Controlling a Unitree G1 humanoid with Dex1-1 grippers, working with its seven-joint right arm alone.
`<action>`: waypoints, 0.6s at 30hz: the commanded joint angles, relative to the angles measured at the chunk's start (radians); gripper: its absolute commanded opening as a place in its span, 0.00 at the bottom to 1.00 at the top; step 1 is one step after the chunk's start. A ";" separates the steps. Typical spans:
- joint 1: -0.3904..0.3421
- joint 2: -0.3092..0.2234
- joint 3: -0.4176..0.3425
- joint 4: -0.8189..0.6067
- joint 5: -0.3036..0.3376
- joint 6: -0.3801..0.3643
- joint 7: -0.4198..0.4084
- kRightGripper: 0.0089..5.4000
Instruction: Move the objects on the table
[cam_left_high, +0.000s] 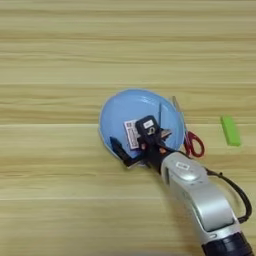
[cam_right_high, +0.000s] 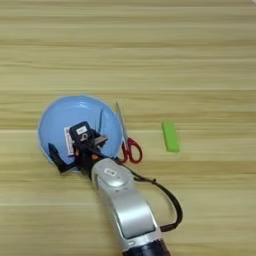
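While the right gripper (cam_left_high: 131, 144) sits spread wide over the blue plate (cam_left_high: 125, 105) with the white box (cam_left_high: 131, 134) between its fingers, scissors (cam_left_high: 187, 135) lie at the plate's right rim, green block (cam_left_high: 230, 131) further right on the table (cam_left_high: 75, 50).

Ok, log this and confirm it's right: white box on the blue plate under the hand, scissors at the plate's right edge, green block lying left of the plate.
One thing is wrong: the green block lies right of the blue plate, beyond the scissors, as the left eye view shows. The rest holds: the white box is on the plate under the hand, scissors at its right edge.
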 joint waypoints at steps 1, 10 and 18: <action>-0.029 -0.005 -0.007 -0.004 0.002 -0.002 -0.007 1.00; -0.037 0.000 -0.015 0.005 0.004 -0.001 -0.010 0.90; -0.041 -0.001 -0.017 0.012 0.002 -0.003 -0.010 0.75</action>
